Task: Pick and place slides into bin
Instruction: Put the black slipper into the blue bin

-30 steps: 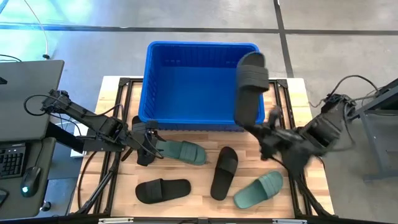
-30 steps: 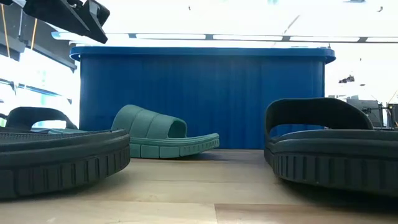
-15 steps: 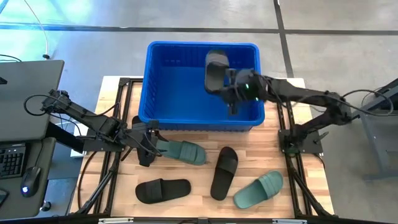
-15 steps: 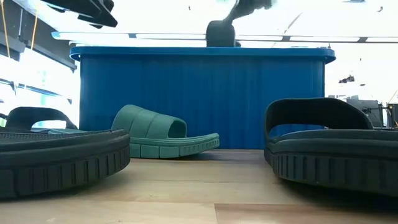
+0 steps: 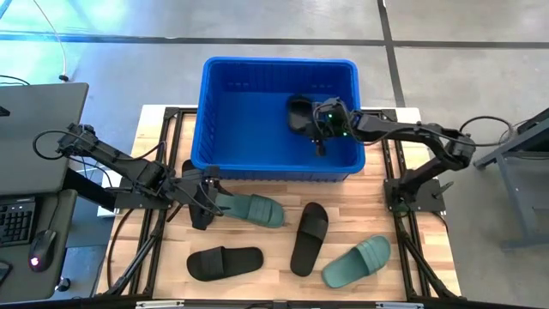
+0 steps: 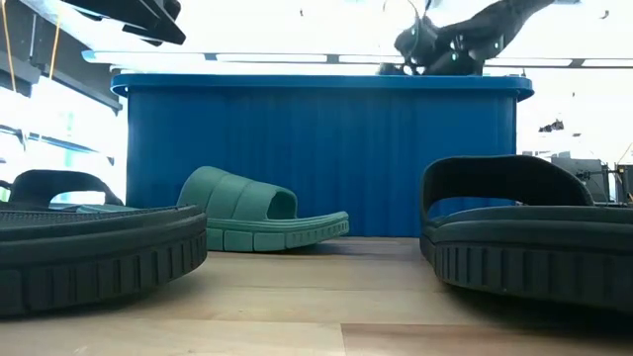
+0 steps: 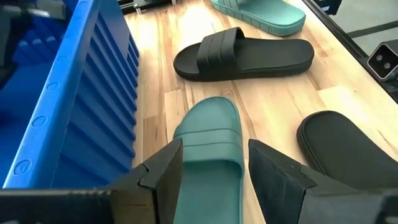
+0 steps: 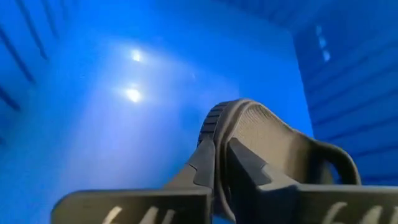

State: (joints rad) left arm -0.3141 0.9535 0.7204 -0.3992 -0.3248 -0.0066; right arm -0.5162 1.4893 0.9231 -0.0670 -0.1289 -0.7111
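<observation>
The blue bin stands at the table's far middle. My right gripper reaches into it from the right, shut on a black slide low inside the bin; the slide also shows in the right wrist view. My left gripper is open at the table's left, just near of the bin. Its fingers show on either side of one end of a sage green slide that lies sole down on the table. I cannot tell whether they touch it. My right gripper pinches the black slide's sole at one long edge, one finger on the footbed side and one on the underside. The fingers slant down from the table's right. The slide stands tilted on edge inside the bin; whether it touches the floor does not show.
Two black slides and a second sage green slide lie on the near half of the table. The bin's near wall rises behind them. A laptop sits beyond the table's left edge.
My right gripper has carried the black slide from high over the bin's right rim toward the left, then down into the bin. The slide has turned and now sits low inside the bin, still held.
</observation>
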